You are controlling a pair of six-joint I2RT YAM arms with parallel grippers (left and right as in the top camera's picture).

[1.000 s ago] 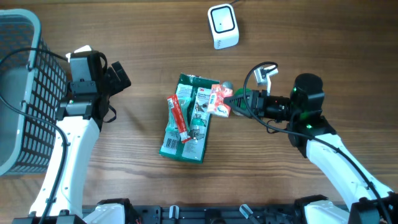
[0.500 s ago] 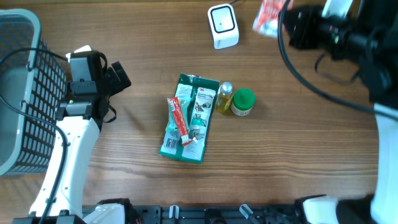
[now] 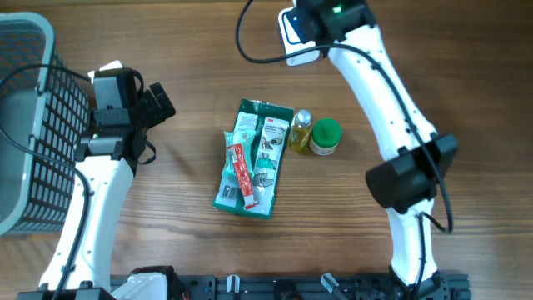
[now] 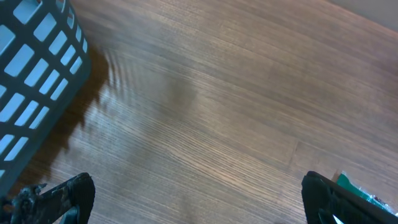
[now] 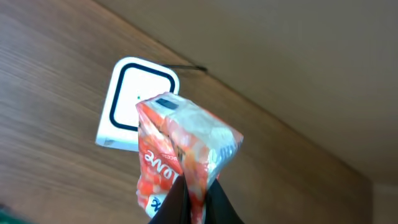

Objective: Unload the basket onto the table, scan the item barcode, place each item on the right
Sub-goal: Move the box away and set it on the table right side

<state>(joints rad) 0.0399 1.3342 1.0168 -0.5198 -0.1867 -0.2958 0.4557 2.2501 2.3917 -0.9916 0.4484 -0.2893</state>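
A red and white snack packet (image 5: 177, 152) is pinched at its lower edge by my right gripper (image 5: 196, 202), which is shut on it. The packet hangs just over the white barcode scanner (image 5: 127, 99), whose dark-framed window faces up. In the overhead view the right arm (image 3: 366, 67) reaches to the table's far edge and covers part of the scanner (image 3: 291, 35); the packet is hidden there. My left gripper (image 3: 158, 102) rests open at the left, over bare wood (image 4: 199, 124), with nothing between its fingers (image 4: 62, 198).
A grey mesh basket (image 3: 25, 125) stands at the far left. In the middle lies a pile of green packages (image 3: 260, 146) with a red tube (image 3: 240, 171) on top. Beside it stand a small yellow bottle (image 3: 301, 131) and a green-lidded jar (image 3: 325, 137).
My right arm has lifted the red packet off the middle pile and swung it up and back to the scanner. The left arm has not moved.
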